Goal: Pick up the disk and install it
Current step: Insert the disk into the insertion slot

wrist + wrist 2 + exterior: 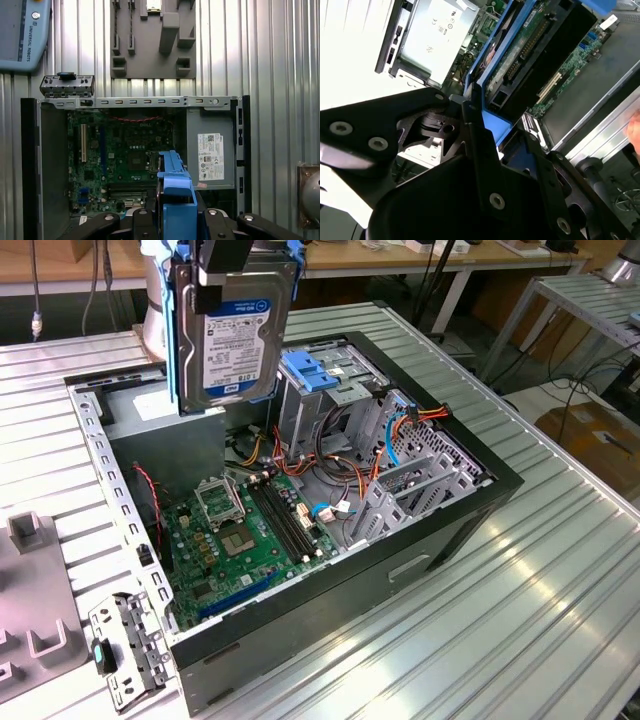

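Observation:
The disk (232,335), a dark hard drive with a white label in a bright blue carrier frame, hangs upright above the back of the open computer case (500,490). My gripper (228,270) is shut on its top edge. In both wrist views the blue frame (175,197) (492,125) sits between the black fingers (475,145), with the green motherboard (125,145) below. The grey drive cage (335,400) with a blue handle stands inside the case, toward the exterior view's right of the disk.
Orange and blue cables (400,430) run beside the cage. A power supply (210,155) fills one corner of the case. On the ribbed table lie a grey fixture (30,590), a small metal bracket (125,645) and a pendant (22,30).

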